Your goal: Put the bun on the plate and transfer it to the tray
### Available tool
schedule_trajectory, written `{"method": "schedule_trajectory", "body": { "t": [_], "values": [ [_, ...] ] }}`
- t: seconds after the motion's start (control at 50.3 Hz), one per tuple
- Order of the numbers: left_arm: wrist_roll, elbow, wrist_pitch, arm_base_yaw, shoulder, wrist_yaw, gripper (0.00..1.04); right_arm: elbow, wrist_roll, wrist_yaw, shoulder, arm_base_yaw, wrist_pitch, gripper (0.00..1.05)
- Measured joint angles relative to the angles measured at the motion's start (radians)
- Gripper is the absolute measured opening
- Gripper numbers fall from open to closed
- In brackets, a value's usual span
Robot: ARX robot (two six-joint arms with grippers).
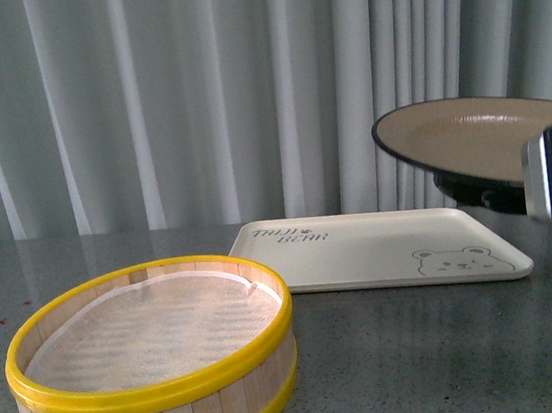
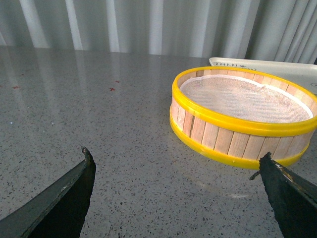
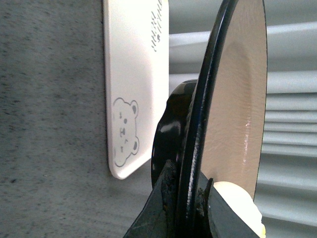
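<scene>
We hold the small cream-white steamed bun (image 3: 237,206) aloft on the round beige black-rimmed plate (image 1: 469,137).
Our right fingers (image 3: 166,198) pinch its rim, roughly level so nothing rolls, near the bear corner of the flat cream-white plastic tray (image 1: 362,251), whose top shows bare. Our left fingers (image 2: 69,193) hang spread over the grey counter (image 1: 425,349), apart from the yellow-rimmed wooden steamer basket (image 1: 178,395).

- Left gripper (image 2: 176,161): fingers (image 2: 74,191) spread wide apart, nothing between them.
- Right gripper (image 3: 187,186): clamped on the rim of the plate (image 3: 233,99), holding it raised, roughly level.
</scene>
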Motion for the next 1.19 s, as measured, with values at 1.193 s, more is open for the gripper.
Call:
{"method": "schedule_trajectory", "body": {
  "t": [1.193],
  "values": [
    [0.000, 0.000, 0.000, 0.000, 0.000, 0.000, 0.98, 0.828, -0.095, -0.211, 0.693, -0.114, -0.453, 0.03]
  ]
}}
